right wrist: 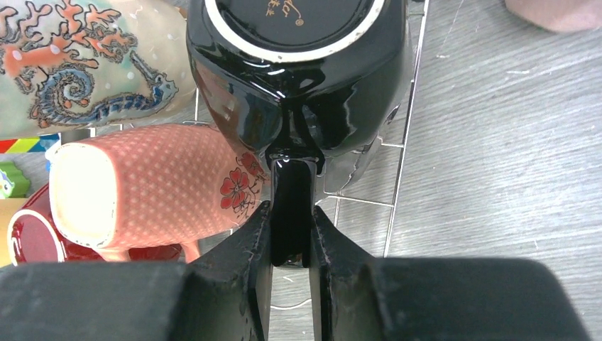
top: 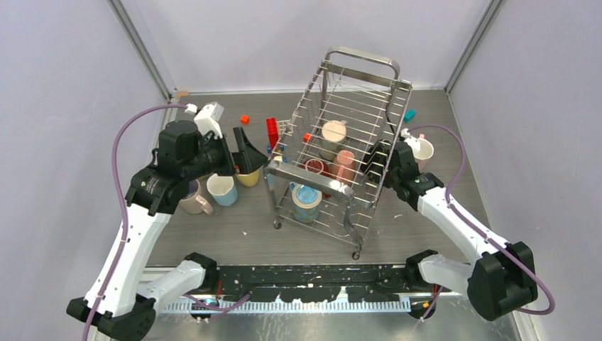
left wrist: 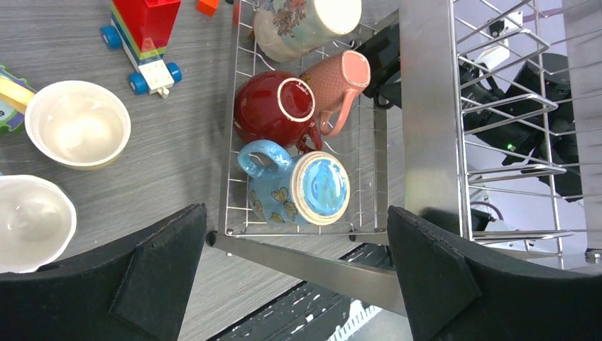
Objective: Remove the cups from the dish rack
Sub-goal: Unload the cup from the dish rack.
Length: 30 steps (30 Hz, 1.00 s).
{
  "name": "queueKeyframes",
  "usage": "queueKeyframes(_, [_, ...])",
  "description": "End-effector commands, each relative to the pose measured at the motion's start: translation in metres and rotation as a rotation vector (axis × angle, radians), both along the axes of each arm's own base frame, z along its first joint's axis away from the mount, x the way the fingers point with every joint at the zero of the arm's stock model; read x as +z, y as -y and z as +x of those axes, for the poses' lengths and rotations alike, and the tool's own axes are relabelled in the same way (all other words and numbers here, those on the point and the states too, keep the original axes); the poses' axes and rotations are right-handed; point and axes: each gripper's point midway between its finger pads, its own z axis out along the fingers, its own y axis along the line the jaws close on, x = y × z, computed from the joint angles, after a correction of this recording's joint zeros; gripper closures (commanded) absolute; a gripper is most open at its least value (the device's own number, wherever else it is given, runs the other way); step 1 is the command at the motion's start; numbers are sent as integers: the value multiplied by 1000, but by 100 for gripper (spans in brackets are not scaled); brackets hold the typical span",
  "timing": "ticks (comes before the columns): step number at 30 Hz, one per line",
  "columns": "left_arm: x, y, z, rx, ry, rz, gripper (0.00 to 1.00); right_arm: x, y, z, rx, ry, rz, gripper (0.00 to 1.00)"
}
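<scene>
right jaws pinching handle of black cup (right wrist: 298, 78), body just beyond

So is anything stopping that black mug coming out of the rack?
Only the upper wire tier of the dish rack above it and the pink mug close beside it. The right gripper is shut on the handle of the black mug. Pulling it out sideways probably clears both.

Red wheeled block toy (left wrist: 145, 32), orange block (top: 244, 118), teal block (top: 409, 114) on grey table (top: 220, 238).
</scene>
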Motion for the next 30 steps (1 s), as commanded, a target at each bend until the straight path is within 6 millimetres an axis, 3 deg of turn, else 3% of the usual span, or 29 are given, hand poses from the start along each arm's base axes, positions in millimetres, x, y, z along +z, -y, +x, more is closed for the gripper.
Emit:
queueKeyframes(1, [16, 2, 3, 8, 57, -39, 0, 60, -12, 21, -50, 142, 139, 99])
queueKeyframes(10, [24, 3, -1, 9, 70, -65, 0, 77, -14, 15, -90, 156, 222, 99])
queueKeyframes(30, [67, -2, -11, 49, 152, -169, 0, 126, -6, 3, -197, 275, 402, 99])
